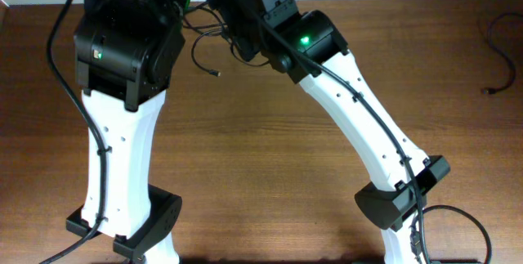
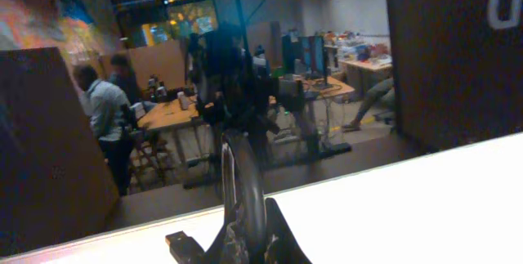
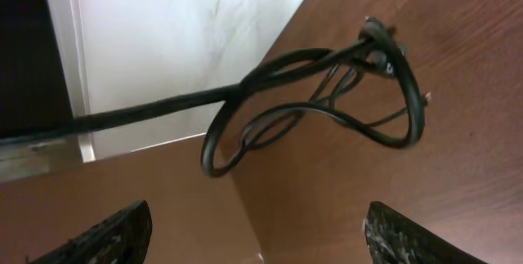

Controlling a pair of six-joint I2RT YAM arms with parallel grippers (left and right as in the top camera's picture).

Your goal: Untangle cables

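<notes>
Above the far edge of the brown wooden tabletop [image 1: 270, 149], between my two wrists, hangs the tangle of thin black cables [image 1: 204, 43]. Overhead I only get a few loops and one loose plug end [image 1: 216, 73]; the rest is buried under the arm housings.

Left gripper [image 2: 249, 249]: cut off by the bottom of its wrist view, dark and blurry. Its jaws are together, pinched on a loop of the cables [image 2: 243, 186] that stands up from them. A small black plug [image 2: 181, 243] sticks out just left of the fingers. Behind is a dim office, out of focus.

Right gripper [image 3: 257, 239]: only its two black fingertips [image 3: 106, 235] show, at the bottom corners, wide apart with nothing between them. Ahead of it the cables [image 3: 327, 100] form several loops above the wood. Whether they touch it I can't tell. One strand runs straight off left, its end hidden. Can't count the cords.

A separate thin black cord [image 1: 500, 47] lies alone near the table's right edge, well apart and partly cut off by the frame.
</notes>
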